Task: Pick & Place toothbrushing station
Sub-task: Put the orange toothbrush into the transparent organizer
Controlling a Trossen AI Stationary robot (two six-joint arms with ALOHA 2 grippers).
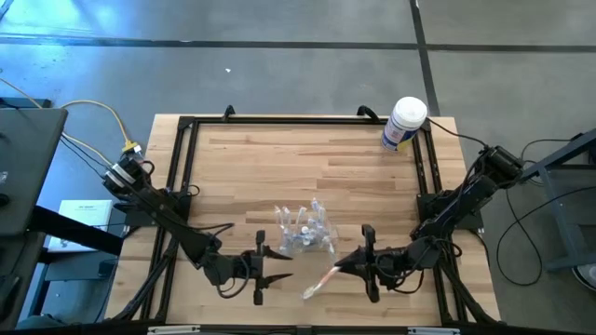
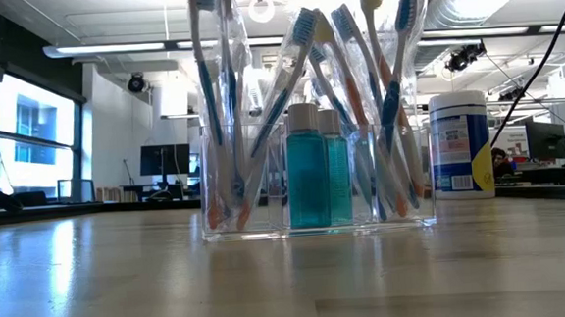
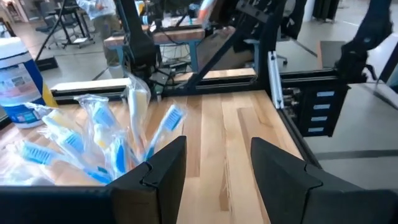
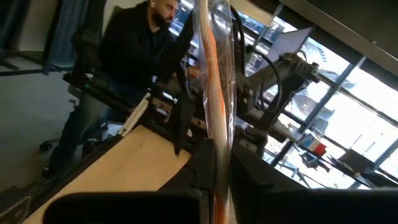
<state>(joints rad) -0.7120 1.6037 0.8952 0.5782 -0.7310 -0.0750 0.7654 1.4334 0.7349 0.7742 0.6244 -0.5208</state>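
Clear plastic holder [image 1: 303,231] standing upright on the desk [image 1: 307,163], near its middle, between the two arms, crammed with wrapped toothbrushes and small blue bottles. Right gripper [image 1: 337,268] just beside the holder's front right corner, jaws clenched on a wrapped toothbrush [image 1: 321,279] whose long axis runs away from the jaws toward the desk's front edge, not toward the holder. Left gripper [image 1: 279,277] just in front of the holder's left side, jaws released and holding nothing. Both about equally near; probably a swing of the held brush up and back over the holder's top called for.

From above, both arms and the layout plain. Low view: holder [image 2: 313,181] close up, brushes [image 2: 348,105] fanning above its rim, white tub [image 2: 462,146] behind, no arms at all. Right wrist view: orange-handled brush in its wrapper [image 4: 214,93] pinched between the fingers, a person beyond the desk. Left wrist view: open fingers [image 3: 155,180], brush heads [image 3: 106,134] alongside.
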